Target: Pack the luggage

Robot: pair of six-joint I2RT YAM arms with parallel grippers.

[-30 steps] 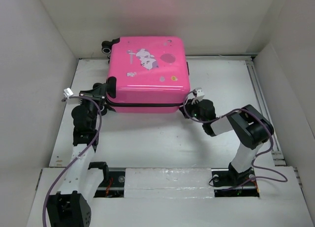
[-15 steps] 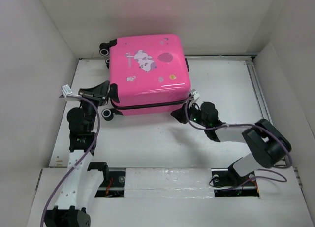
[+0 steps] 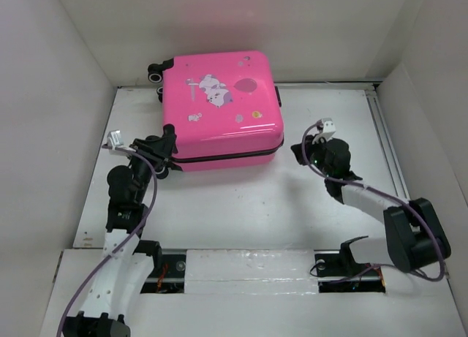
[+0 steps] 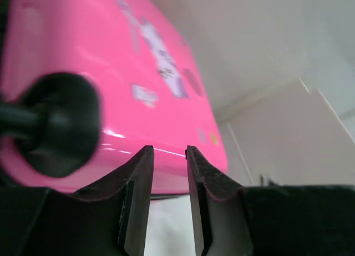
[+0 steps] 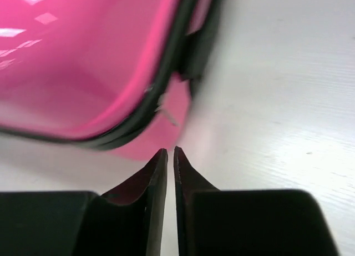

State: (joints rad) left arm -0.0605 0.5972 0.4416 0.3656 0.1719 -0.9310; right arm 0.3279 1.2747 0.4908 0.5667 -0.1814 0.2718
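Closed and flat on the table (image 3: 241, 205): the luggage (image 3: 219, 107). At its near-left corner, by a wheel (image 4: 61, 123): left gripper (image 4: 169, 150), jaws narrowly apart, empty. Off its near-right corner: right gripper (image 5: 170, 151), jaws almost touching, empty.

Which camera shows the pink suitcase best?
The top external view: the whole luggage lies flat and closed, print up, wheels showing. The left wrist view catches only a blurred pink side and one wheel; the right wrist view shows just a corner with the black zipper trim.
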